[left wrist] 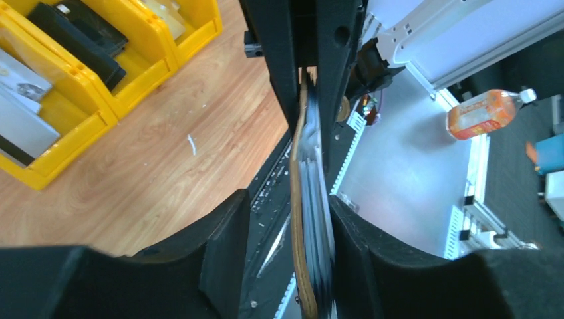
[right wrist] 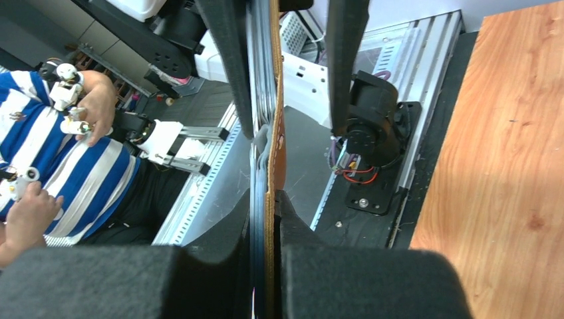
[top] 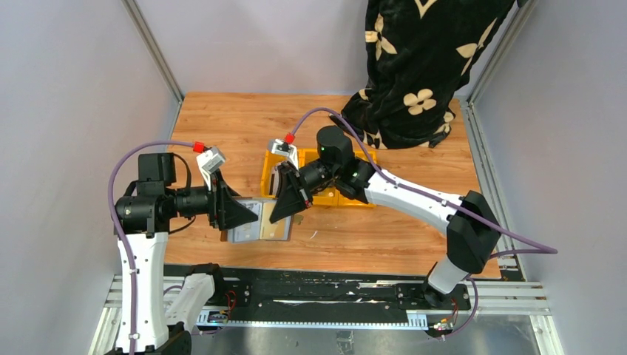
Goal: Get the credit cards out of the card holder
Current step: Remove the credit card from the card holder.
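So the right gripper [right wrist: 265,219] is clamped on the small brown leather card holder [right wrist: 274,133], and the left gripper [left wrist: 289,199] sits loose around it.

The right one pinches one end tight. The left straddles the other end, fingers spread, with a gap on one side. The holder is held over the near edge of the wooden worktop [top: 222,126], near the yellow plastic tray [left wrist: 199,26], its long axis running gripper to gripper. My guess is the left arm pulls next, since the sleeves sit between its fingers.
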